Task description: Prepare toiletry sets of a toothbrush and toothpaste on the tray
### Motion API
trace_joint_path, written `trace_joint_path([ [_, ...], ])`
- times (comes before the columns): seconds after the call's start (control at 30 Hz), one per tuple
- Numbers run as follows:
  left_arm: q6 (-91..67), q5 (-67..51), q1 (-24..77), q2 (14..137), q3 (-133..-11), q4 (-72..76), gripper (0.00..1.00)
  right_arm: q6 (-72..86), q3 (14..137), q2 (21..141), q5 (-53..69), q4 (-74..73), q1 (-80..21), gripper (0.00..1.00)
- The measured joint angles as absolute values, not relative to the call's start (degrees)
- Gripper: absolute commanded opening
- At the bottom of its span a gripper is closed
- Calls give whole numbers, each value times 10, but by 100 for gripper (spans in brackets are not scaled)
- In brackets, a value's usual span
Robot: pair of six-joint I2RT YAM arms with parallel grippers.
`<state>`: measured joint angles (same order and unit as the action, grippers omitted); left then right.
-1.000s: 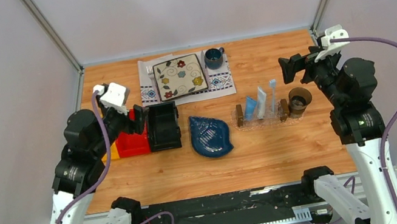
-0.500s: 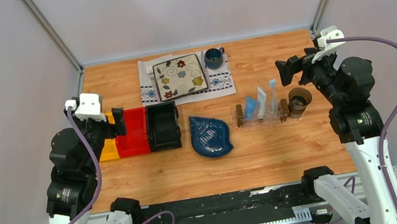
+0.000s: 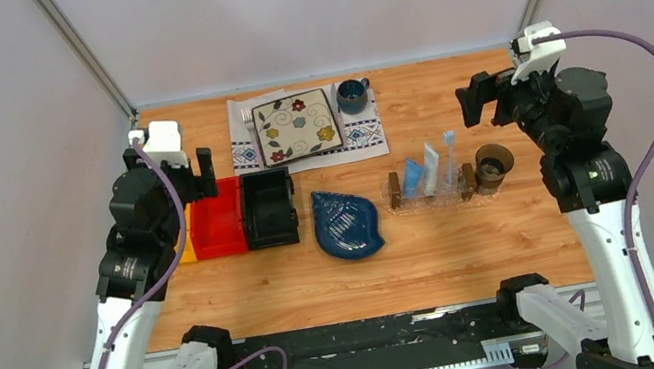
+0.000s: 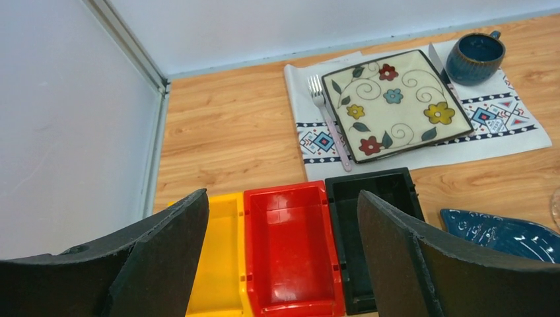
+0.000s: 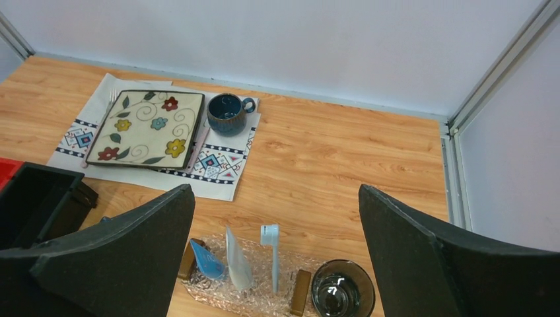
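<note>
The clear tray point(image 3: 438, 201) with a brown block at each end sits right of centre on the table. In it stand a pale toothbrush point(image 3: 449, 155), a light blue toothpaste tube point(image 3: 413, 176) and a white-grey toothpaste tube point(image 3: 430, 168). The right wrist view shows the same tray point(image 5: 224, 290), toothbrush point(image 5: 273, 264), blue tube point(image 5: 206, 262) and grey tube point(image 5: 238, 261) below my open, empty right gripper point(image 5: 275, 187). That gripper point(image 3: 476, 102) hangs high, behind and right of the tray. My left gripper point(image 3: 199, 171) is open and empty above the bins point(image 4: 282, 193).
Yellow point(image 3: 186, 248), red point(image 3: 216, 222) and black point(image 3: 268, 207) bins stand side by side at the left; what shows of their insides is bare. A dark blue leaf dish point(image 3: 347, 224) lies mid-table. A dark glass cup point(image 3: 492, 165) touches the tray's right end. A floral plate point(image 3: 295, 126), fork point(image 4: 327, 119) and blue mug point(image 3: 351, 94) sit at the back.
My left arm pulled back left from the red bin, keeping its height over the bins with its jaws a little wider. The right gripper stayed at about the same height.
</note>
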<state>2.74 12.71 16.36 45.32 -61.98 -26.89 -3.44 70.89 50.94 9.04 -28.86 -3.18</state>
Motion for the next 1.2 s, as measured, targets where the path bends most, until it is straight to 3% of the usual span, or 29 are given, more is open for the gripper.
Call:
trace_joint_path([
  [1.2,15,86,160,428,-554,-202,89,-28,675,501,48,-282,-25,100],
])
